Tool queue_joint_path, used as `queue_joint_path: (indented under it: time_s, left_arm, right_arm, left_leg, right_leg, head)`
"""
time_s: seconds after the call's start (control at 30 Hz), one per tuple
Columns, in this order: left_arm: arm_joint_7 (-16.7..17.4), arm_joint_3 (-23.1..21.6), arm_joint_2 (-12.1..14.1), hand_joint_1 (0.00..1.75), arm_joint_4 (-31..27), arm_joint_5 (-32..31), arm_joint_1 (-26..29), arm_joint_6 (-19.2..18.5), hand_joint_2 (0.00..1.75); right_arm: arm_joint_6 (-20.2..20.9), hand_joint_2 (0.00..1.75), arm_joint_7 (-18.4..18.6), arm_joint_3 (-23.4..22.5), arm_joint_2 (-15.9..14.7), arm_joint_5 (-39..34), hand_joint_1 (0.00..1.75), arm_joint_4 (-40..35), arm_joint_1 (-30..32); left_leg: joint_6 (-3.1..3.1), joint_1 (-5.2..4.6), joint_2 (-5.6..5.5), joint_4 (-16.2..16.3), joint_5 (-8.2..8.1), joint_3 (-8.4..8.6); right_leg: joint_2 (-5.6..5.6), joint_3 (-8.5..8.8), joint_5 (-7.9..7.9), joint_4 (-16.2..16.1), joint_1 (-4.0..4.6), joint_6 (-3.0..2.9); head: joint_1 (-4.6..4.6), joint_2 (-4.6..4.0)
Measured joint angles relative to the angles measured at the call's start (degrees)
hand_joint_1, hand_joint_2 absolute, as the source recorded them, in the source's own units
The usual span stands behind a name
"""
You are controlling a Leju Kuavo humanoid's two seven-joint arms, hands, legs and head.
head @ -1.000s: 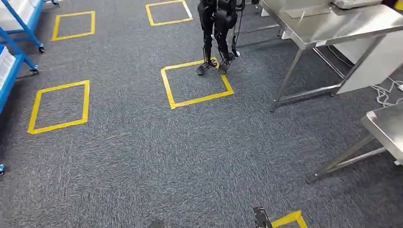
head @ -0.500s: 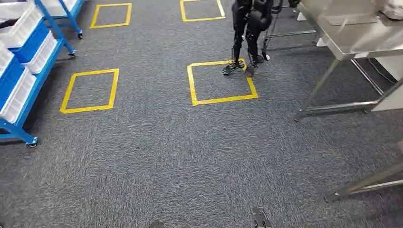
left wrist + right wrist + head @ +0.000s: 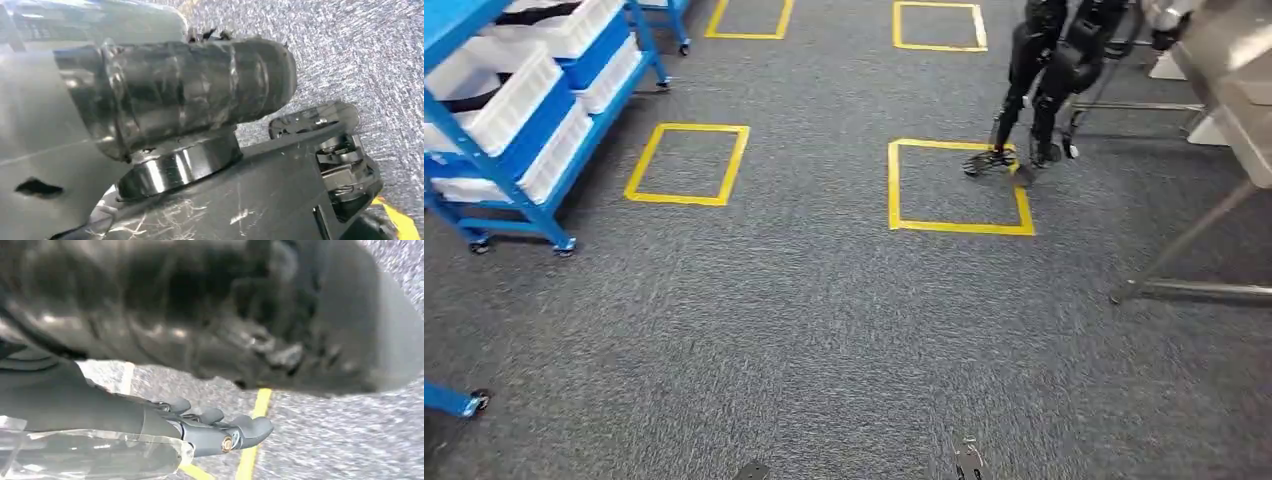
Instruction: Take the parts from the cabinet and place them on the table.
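the carpet [image 3: 804, 330] is speckled grey, marked with yellow tape squares [image 3: 957, 187]. the cabinet [image 3: 484, 150] frame is blue, its bins [image 3: 499, 95] white and blue. another robot [image 3: 1049, 75] is black, beside a silver steel table [image 3: 1234, 110]. the right hand [image 3: 215, 432] looks grey, though blurred; past its fingers [image 3: 250, 429] runs yellow tape.

My right hand [image 3: 210, 432] hangs at my side, empty, its fingers [image 3: 252, 429] loosely extended and slightly apart above the floor.
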Motion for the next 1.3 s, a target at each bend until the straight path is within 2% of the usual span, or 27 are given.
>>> queue_joint_path:
  time_s: [0.03, 0.13, 0.17, 0.2, 0.23, 0.3, 0.33, 0.37, 0.43, 0.47, 0.5, 0.53, 0.67, 0.7, 0.73, 0.77, 0.83, 0.87, 0.93, 0.97, 1.0, 1.03, 1.1, 1.17, 1.2, 1.23, 1.3]
  left_arm:
    - [0.0, -0.1, 0.0, 0.00, 0.0, 0.0, -0.1, 0.0, 0.00]
    - [0.0, -0.1, 0.1, 0.00, 0.0, 0.0, 0.1, 0.0, 0.00]
    - [0.1, -0.2, 0.1, 0.00, 0.0, 0.0, 0.1, 0.0, 0.00]
    - [0.1, -0.2, 0.1, 0.00, 0.0, 0.0, 0.1, 0.0, 0.00]
    - [0.1, -0.2, 0.1, 0.00, 0.0, 0.1, 0.0, 0.0, 0.00]
    - [0.1, -0.2, 0.1, 0.00, 0.0, 0.2, -0.2, 0.0, 0.00]
    - [0.1, -0.2, 0.1, 0.00, 0.0, 0.2, -0.1, 0.0, 0.00]
    - [0.1, -0.2, 0.1, 0.00, 0.0, 0.2, -0.1, 0.0, 0.00]
    - [0.1, -0.2, 0.1, 0.00, 0.0, 0.3, 0.0, 0.0, 0.00]
    - [0.1, -0.2, 0.1, 0.00, 0.0, 0.3, 0.1, 0.0, 0.00]
    - [0.2, -0.2, 0.1, 0.00, 0.0, 0.3, 0.0, 0.0, 0.00]
    - [0.2, -0.2, 0.2, 0.00, 0.0, 0.3, -0.1, 0.0, 0.00]
    - [0.5, -0.2, 0.2, 0.00, 0.0, 0.3, 0.0, 0.0, 0.00]
    - [0.5, -0.2, 0.1, 0.00, 0.0, 0.2, 0.1, -0.1, 0.00]
    - [0.6, -0.3, 0.1, 0.00, 0.0, -0.2, 0.1, -0.1, 0.00]
    - [0.6, -0.3, 0.0, 0.00, 0.0, -0.7, -0.1, -0.2, 0.00]
    - [0.7, -0.4, -0.1, 0.00, 0.0, -1.2, -0.2, -0.3, 0.00]
    - [0.7, -0.5, -0.1, 0.00, 0.0, -1.4, -0.1, -0.3, 0.00]
    - [0.7, -0.5, -0.2, 0.00, 0.0, -1.4, 0.0, -0.4, 0.00]
    - [0.8, -0.6, -0.2, 0.00, 0.0, -1.4, 0.0, -0.4, 0.00]
    - [0.8, -0.7, -0.3, 0.00, 0.0, -1.6, -0.1, -0.2, 0.00]
    - [1.0, -0.7, -0.5, 0.00, 0.0, -2.1, -0.1, 0.0, 0.00]
    - [1.0, -1.6, -0.7, 0.00, 0.0, -2.8, -0.3, 1.0, 0.00]
    - [0.9, -1.7, -0.9, 0.00, 0.0, -3.3, 0.1, 1.9, 0.00]
    - [0.8, -1.9, -1.0, 0.00, 0.0, -3.3, 0.2, 2.1, 0.00]
    - [0.8, -2.4, -1.3, 0.00, 0.0, -3.3, 0.2, 2.2, 0.00]
    - [1.1, -2.7, -1.4, 0.00, 0.0, -3.3, -0.2, 2.2, 0.00]
  right_arm:
    - [0.0, 0.00, 0.0, 0.0, 0.0, 0.0, 0.00, 0.0, -0.1]
    - [0.0, 0.00, 0.0, 0.4, 0.0, 0.0, 0.00, 0.0, -0.1]
    - [0.0, 0.00, 0.0, 0.4, 0.0, 0.0, 0.00, 0.0, -0.1]
    - [0.0, 0.00, 0.0, 0.4, 0.0, 0.0, 0.00, 0.0, -0.1]
    - [0.0, 0.00, 0.0, 0.5, 0.0, 0.1, 0.00, 0.0, -0.1]
    - [0.1, 0.00, 0.0, 0.6, 0.0, 0.1, 0.00, 0.0, 0.1]
    - [0.1, 0.00, 0.0, 0.7, 0.0, 0.1, 0.00, 0.0, 0.2]
    - [0.1, 0.00, 0.0, 0.8, 0.0, 0.1, 0.00, 0.0, 0.2]
    - [0.3, 0.00, 0.0, 0.9, 0.0, 0.2, 0.00, 0.0, 0.1]
    - [0.5, 0.00, 0.0, 0.9, 0.0, 0.2, 0.00, 0.0, 0.0]
    - [0.6, 0.00, 0.0, 0.9, 0.0, 0.2, 0.00, 0.0, 0.0]
    - [0.7, 0.00, 0.0, 0.9, 0.0, 0.2, 0.00, 0.0, -0.1]
    - [0.7, 0.00, 0.0, 1.0, 0.0, 0.2, 0.00, 0.0, -0.1]
    - [0.6, 0.00, 0.0, 1.0, 0.0, 0.1, 0.00, -0.1, -0.1]
    - [0.4, 0.00, -0.1, 1.0, 0.0, -0.1, 0.00, -0.1, -0.1]
    - [0.1, 0.00, -0.2, 1.0, 0.0, -0.5, 0.00, -0.1, -0.1]
    - [-0.3, 0.00, -0.3, 1.0, -0.1, -0.9, 0.00, -0.1, 0.1]
    - [-0.3, 0.00, -0.3, 1.0, -0.1, -1.1, 0.00, -0.1, 0.3]
    - [-0.3, 0.00, -0.4, 1.0, -0.1, -1.1, 0.00, -0.1, 0.2]
    - [-0.3, 0.00, -0.4, 1.0, -0.1, -1.1, 0.00, -0.1, 0.1]
    - [-0.3, 0.00, -0.4, 1.0, -0.2, -1.2, 0.00, -0.1, 0.1]
    - [-0.3, 0.00, -0.4, 1.0, -0.2, -1.5, 0.00, -0.1, 0.0]
    - [-0.2, 0.00, -0.2, 1.0, -0.2, -2.1, 0.00, 0.0, 0.0]
    - [0.4, 0.00, 0.5, 1.0, -0.3, -2.2, 0.00, 0.0, 0.0]
    - [0.8, 0.00, 0.9, 1.0, -0.2, -2.2, 0.00, 0.0, -0.1]
    - [0.8, 0.00, 1.0, 1.0, -0.3, -2.1, 0.00, 0.0, -0.2]
    - [0.9, 0.00, 1.0, 1.0, -0.3, -2.1, 0.00, 0.0, -0.1]
  left_leg:
    - [-0.41, -0.42, -0.53, 0.6, -0.27, -0.23]
    - [-1.22, 0.05, -2.78, 0.2, 0.01, -1.01]
    - [-1.37, 0.12, -1.00, 1.0, -0.51, -1.01]
    - [-1.71, -0.28, 2.91, 3.0, -1.87, -1.89]
    - [-1.94, -0.20, 4.71, 6.4, -3.79, -3.68]
    - [-2.35, -0.03, 6.28, 15.3, -7.56, -8.25]
    - [-2.46, 0.02, 6.41, 17.4, -7.90, -9.44]
    - [-2.51, 0.05, 6.52, 17.2, -6.96, -9.41]
    - [-2.32, 0.03, 7.21, 9.8, -2.34, -5.50]
    - [-2.04, -0.04, 8.28, 5.1, -0.26, -2.90]
    - [-1.67, -0.26, 10.32, 1.5, 0.07, -1.12]
    - [-1.15, -1.05, 11.91, 1.0, -0.46, -0.84]
    - [-0.30, -0.66, 8.96, 0.3, -0.12, -0.63]
    - [-0.10, -0.22, 8.62, 0.0, 0.12, -0.10]
    - [0.06, -0.12, 7.88, -0.1, 0.19, 0.05]
    - [0.20, -0.12, 7.39, -0.1, 0.20, -0.03]
    - [0.41, -0.14, 5.83, 0.0, 0.10, -0.04]
    - [0.42, -0.14, 4.96, 0.1, 0.08, 0.02]
    - [0.37, -0.12, 3.31, 0.1, -0.02, 0.27]
    - [0.21, -0.08, 2.43, 0.2, -0.13, 0.42]
    - [-0.03, -0.02, 1.68, 0.5, -0.30, 0.42]
    - [-0.39, -0.33, 1.09, 0.9, -0.53, 0.02]
    - [-0.89, 0.08, -0.06, 0.9, -0.35, -0.51]
    - [-1.63, 0.22, -1.33, 0.5, -0.13, -1.03]
    - [-1.69, 0.26, -0.04, 2.0, -0.80, -1.07]
    - [-2.02, -0.27, 3.52, 4.4, -1.98, -1.87]
    - [-2.45, -0.05, 6.06, 11.9, -6.12, -5.74]
  right_leg:
    - [1.34, 0.19, -0.47, -1.2, -0.21, -0.01]
    - [-1.13, 0.73, -0.37, -1.0, 0.08, -0.50]
    - [-2.10, 0.89, -0.06, -1.6, -0.35, -1.05]
    - [-2.82, 1.14, -0.14, -1.7, -0.18, -1.25]
    - [-3.50, 1.23, -0.22, -1.7, -0.09, -1.40]
    - [-5.56, 1.32, -0.53, -1.6, 0.22, -1.76]
    - [-6.35, 1.37, -0.71, -1.5, 0.25, -1.80]
    - [-7.23, 1.47, -0.93, -1.4, 0.27, -1.82]
    - [-8.65, 1.90, -1.41, -1.3, 0.31, -1.72]
    - [-9.18, 2.26, -1.63, -1.3, 0.32, -1.65]
    - [-9.71, 2.58, -1.83, -1.3, 0.40, -1.44]
    - [-10.11, 2.68, -2.04, -1.2, 0.85, -1.12]
    - [-12.32, 3.64, -2.58, -1.5, 1.07, 0.04]
    - [-10.32, 3.32, -3.25, -0.9, 0.55, 0.46]
    - [-7.34, 2.02, -5.28, 2.2, 0.56, 0.59]
    - [-5.79, -0.41, -7.55, 7.1, 0.51, 0.59]
    - [-4.88, -5.30, -10.55, 16.1, 0.46, 0.61]
    - [-4.77, -6.53, -10.09, 17.6, 0.46, 0.60]
    - [-4.67, -4.86, -5.50, 12.2, 0.35, 0.43]
    - [-4.20, -2.54, -2.32, 6.6, 0.25, 0.33]
    - [-2.25, -0.23, 0.22, 1.3, 0.04, 0.29]
    - [1.08, 0.19, -0.83, -0.4, -0.18, 0.36]
    - [-0.15, 0.49, -0.61, -0.5, -0.03, 0.36]
    - [-1.37, 0.74, -0.46, -0.8, 0.17, -0.40]
    - [-2.18, 0.96, -0.23, -1.3, -0.31, -0.80]
    - [-2.71, 1.33, -0.32, -1.5, -0.19, -1.00]
    - [-4.45, 1.51, -0.53, -1.5, 0.07, -1.42]
  head:
    - [-0.11, 0.00]
    - [-0.22, 0.02]
    - [-0.17, 0.02]
    - [-0.40, 0.02]
    - [-1.03, 0.00]
    - [-1.07, 0.00]
    - [-1.07, 0.02]
    - [-1.07, 0.02]
    - [-1.09, 0.02]
    - [-1.09, 0.00]
    - [-1.09, 0.02]
    - [-1.05, 0.02]
    - [-1.07, 0.02]
    - [-1.01, 0.02]
    - [-0.57, 0.00]
    - [-0.02, 0.02]
    - [0.02, 0.00]
    - [0.06, 0.02]
    - [0.04, 0.00]
    - [0.02, 0.00]
    - [0.04, 0.02]
    - [0.09, 0.00]
    - [0.04, 0.02]
    - [0.07, 0.00]
    - [0.05, 0.00]
    - [-0.39, 0.00]
    - [-0.83, 0.00]
